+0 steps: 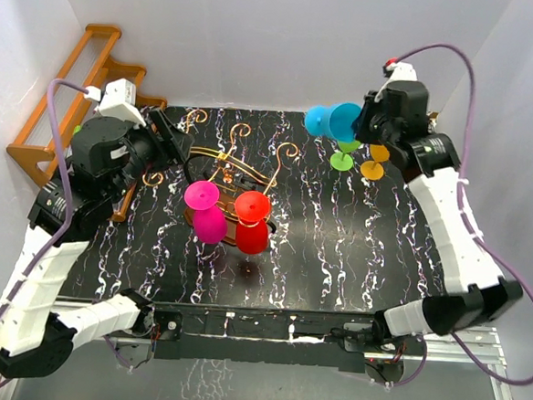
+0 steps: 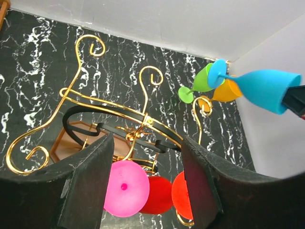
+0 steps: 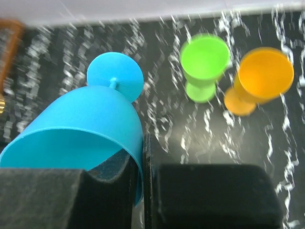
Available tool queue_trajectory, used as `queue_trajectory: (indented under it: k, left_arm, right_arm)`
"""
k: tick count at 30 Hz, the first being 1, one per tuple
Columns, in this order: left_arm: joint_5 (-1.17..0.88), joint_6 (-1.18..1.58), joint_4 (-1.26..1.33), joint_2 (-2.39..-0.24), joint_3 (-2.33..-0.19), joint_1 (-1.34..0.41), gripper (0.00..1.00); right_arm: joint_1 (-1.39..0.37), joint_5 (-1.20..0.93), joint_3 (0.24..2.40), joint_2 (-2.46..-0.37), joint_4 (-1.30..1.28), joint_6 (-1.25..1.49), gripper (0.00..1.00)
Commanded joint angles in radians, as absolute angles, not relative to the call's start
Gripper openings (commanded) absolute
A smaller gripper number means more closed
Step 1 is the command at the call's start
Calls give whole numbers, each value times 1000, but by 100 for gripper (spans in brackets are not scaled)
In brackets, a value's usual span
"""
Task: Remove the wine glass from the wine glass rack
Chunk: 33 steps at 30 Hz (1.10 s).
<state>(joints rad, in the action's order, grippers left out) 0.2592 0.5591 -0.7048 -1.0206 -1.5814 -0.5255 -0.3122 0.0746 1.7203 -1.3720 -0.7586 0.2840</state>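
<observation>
The golden wire wine glass rack (image 1: 241, 164) stands mid-table on its brown base (image 2: 66, 141). A pink glass (image 1: 207, 216) and a red glass (image 1: 251, 226) hang upside down from it; both also show in the left wrist view, pink (image 2: 126, 188) and red (image 2: 159, 194). My right gripper (image 1: 365, 124) is shut on the rim of a blue wine glass (image 3: 86, 119), held tilted in the air at the back right, away from the rack. My left gripper (image 2: 147, 191) is open and empty just left of the rack, its fingers (image 2: 90, 191) framing the hanging glasses.
A green glass (image 1: 346, 154) and an orange glass (image 1: 374, 162) stand upright at the back right, below the blue glass. An orange-brown wooden stepped shelf (image 1: 77, 91) sits at the back left. White walls close in the table.
</observation>
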Motion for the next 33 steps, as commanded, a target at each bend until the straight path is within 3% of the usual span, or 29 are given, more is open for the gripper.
queue_trajectory:
  k: [1, 16, 33]
  left_arm:
    - [278, 519, -794, -1046, -1617, -522, 56]
    - [172, 523, -842, -1062, -1523, -522, 56]
    - [154, 532, -856, -1047, -1473, -523, 56]
  right_arm:
    - [-273, 157, 1673, -1434, -823, 258, 8]
    - [-202, 94, 1565, -1656, -789, 251, 9]
    - [-202, 123, 1591, -1720, -775, 261, 25]
